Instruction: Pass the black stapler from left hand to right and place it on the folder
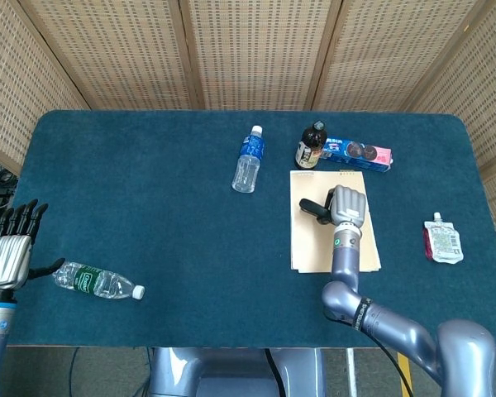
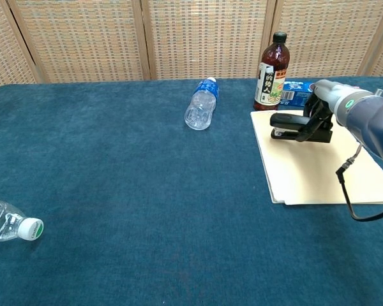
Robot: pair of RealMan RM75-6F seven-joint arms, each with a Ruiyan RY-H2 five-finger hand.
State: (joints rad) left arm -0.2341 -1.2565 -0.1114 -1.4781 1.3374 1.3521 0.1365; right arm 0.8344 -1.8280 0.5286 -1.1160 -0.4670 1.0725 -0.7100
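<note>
Wide worktop [image 1: 149, 190] under dark blue cloth, backed by woven cane screens [image 1: 248, 50].

Cream folder [image 1: 314, 240] flat right of centre, long side running away from the robot, its near left corner visible in the chest view [image 2: 293, 172].

Right hand [image 1: 348, 207] over the folder's far half, fingers [image 2: 320, 111] closed round the rear of the black stapler [image 1: 314, 209]; seen again from the chest camera [image 2: 325, 108], with the stapler [image 2: 293, 125] lying level, nose pointing toward the robot's left, low over the folder's far left part. Cannot tell whether resting on the sheet or just above it.

Left hand [image 1: 8, 252] at the near left edge of the worktop, only in the head view, fingers straight and spread, holding nothing.

Clear water bottle with a green label [image 1: 97, 281] lying on its side just beside the left hand, white cap toward the centre; cap end showing at the chest view's left edge [image 2: 9, 224].

Second water bottle, blue label [image 1: 248, 160], lying mid-worktop toward the far side, cap pointing away [image 2: 201, 104].

Dark drink bottle [image 1: 311, 145] upright just beyond the folder's far left corner [image 2: 273, 64].

Biscuit pack [image 1: 355, 154], blue and pink, lying beside the dark bottle along the folder's far edge.

Small spouted pouch [image 1: 442, 241] well apart on the right.
</note>
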